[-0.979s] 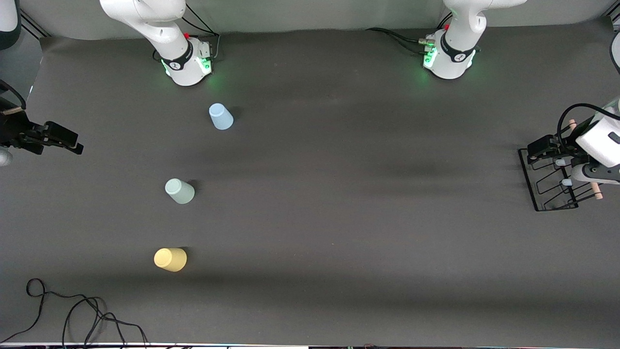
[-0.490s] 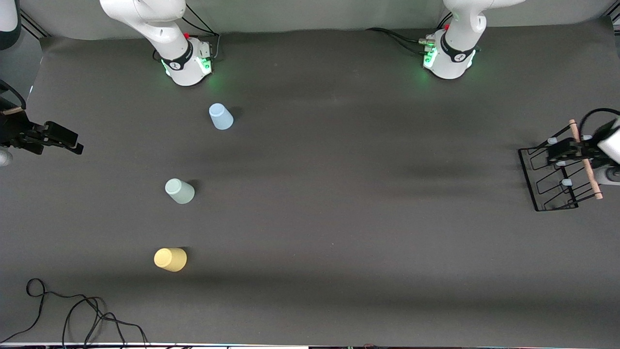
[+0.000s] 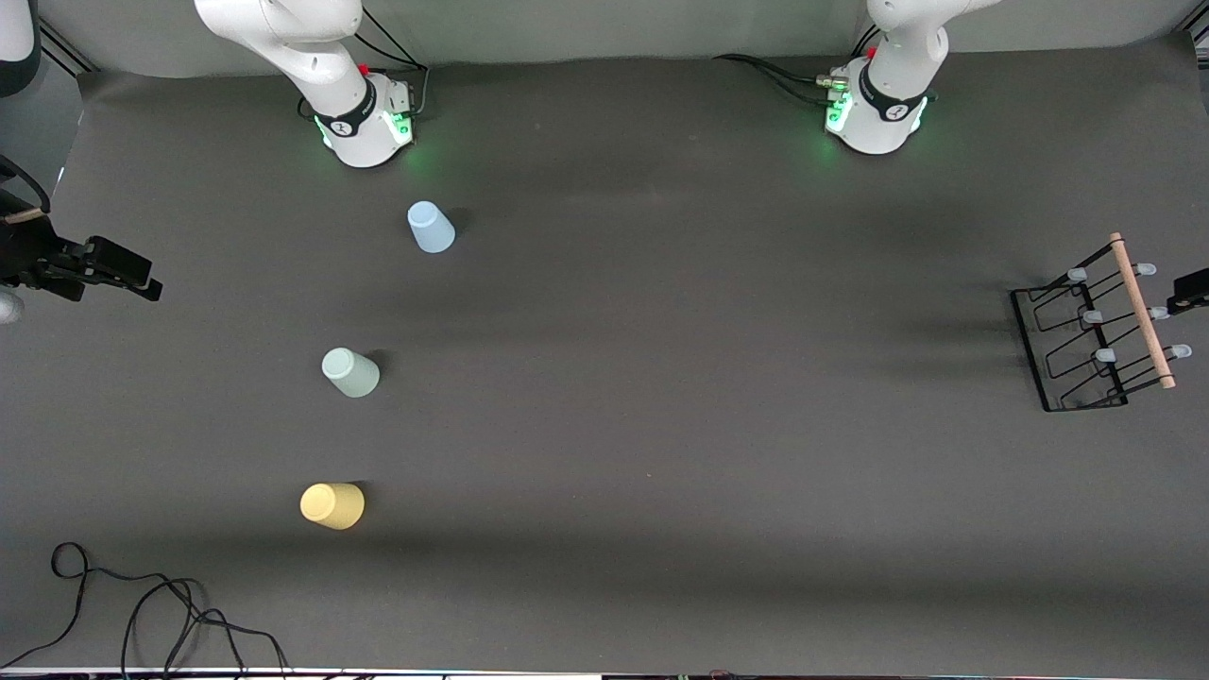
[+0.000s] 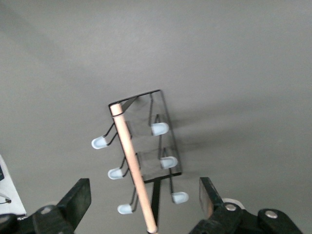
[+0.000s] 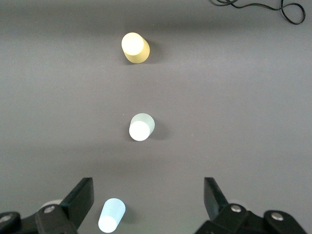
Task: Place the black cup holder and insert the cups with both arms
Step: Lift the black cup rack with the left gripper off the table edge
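Since a second ago, your left gripper [image 3: 1188,304] has pulled off the rack and out toward the edge of the front view; earlier it sat right over the wooden handle. Its fingers [image 4: 78,200] stand spread wide with nothing between them. The black cup holder [image 3: 1086,332] stands alone on the table [image 3: 661,378] at the left arm's end, wooden handle [image 3: 1142,310] up, pale-tipped pegs [image 3: 1103,356] bare.

Your right gripper [image 3: 118,269] waits over the right arm's end of the table, fingers [image 5: 80,197] also spread and empty. All three cups sit upside down in a row near that arm: the light blue cup [image 3: 431,228] closest to its base, the pale green cup [image 3: 350,372] nearer the front camera, the yellow cup [image 3: 332,506] nearest of all.

Watch these points. The holder sits well apart from the cups, so each cup probably needs a long carry or a handover, and a loose pinch on smooth plastic could let one drop. A cup lowered off-centre may catch a peg tip and shove the light wire rack. Coming in from the side could clip the handle.
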`<state>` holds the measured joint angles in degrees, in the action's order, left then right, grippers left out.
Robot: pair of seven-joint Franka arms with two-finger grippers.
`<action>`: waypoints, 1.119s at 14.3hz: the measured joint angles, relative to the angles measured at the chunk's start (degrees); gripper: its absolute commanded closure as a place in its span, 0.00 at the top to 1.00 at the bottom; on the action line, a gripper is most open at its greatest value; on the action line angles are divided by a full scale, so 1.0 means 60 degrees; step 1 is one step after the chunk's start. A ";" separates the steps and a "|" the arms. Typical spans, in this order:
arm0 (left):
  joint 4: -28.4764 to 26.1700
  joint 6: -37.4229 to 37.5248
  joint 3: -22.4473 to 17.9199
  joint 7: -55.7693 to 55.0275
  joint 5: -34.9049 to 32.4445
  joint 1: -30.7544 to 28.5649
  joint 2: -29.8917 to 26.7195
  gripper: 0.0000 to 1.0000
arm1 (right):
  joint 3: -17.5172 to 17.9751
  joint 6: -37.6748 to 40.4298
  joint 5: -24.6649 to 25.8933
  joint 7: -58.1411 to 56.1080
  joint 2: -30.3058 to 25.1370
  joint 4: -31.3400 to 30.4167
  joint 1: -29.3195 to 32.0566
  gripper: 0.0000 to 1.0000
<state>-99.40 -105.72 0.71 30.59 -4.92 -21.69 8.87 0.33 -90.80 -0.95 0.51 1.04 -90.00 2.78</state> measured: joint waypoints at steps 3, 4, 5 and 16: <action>-0.0973 -0.1124 -0.0002 0.0686 0.0000 -0.0598 0.0143 0.98 | 0.0000 0.0000 0.0000 0.0000 0.0000 0.0001 0.0000 1.00; -0.1237 -0.1327 -0.0002 0.0789 0.0000 -0.0748 0.0206 0.98 | 0.0000 0.0000 0.0000 0.0000 0.0000 0.0001 0.0000 1.00; -0.1432 -0.1472 -0.0002 0.0884 0.0000 -0.0855 0.0289 0.98 | 0.0000 0.0000 0.0000 0.0000 0.0000 0.0001 0.0000 1.00; -0.2468 -0.2388 0.0032 0.0951 0.0010 -0.1234 0.0725 0.09 | 0.0000 0.0000 0.0000 0.0000 0.0003 0.0001 0.0000 1.00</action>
<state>-114.21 -120.05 0.90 36.29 -4.86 -29.10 13.22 0.33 -90.80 -0.94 0.51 1.06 -90.00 2.79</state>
